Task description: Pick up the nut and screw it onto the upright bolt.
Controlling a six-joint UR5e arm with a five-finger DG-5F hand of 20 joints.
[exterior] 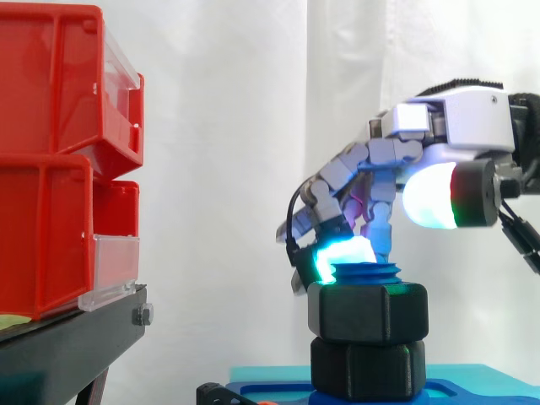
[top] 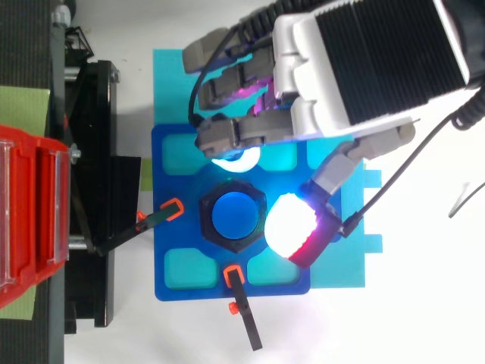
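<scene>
Robot hand (exterior: 472, 126) over a black nut (exterior: 367, 312) that sits on the upright blue bolt (top: 233, 214).
A blue plate (top: 178, 273) carries the bolt, with clamps (top: 241, 303) on two edges. The fingers (exterior: 342, 253) are spread, not clamped: neither glowing pad touches the thread top. The side view shows the thumb (top: 289, 226) above the nut; from overhead it looks just beside it. Bare counter (top: 424, 303) lies around the plate, and red bins (exterior: 51, 169) stand well apart.

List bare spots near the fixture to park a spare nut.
Free: white tabletop at the top view's lower right, beside the cyan base; also the strip below the blue fixture, right of the bottom clamp. Crowded: around the nut, by the hand, and toward the black stand.
</scene>
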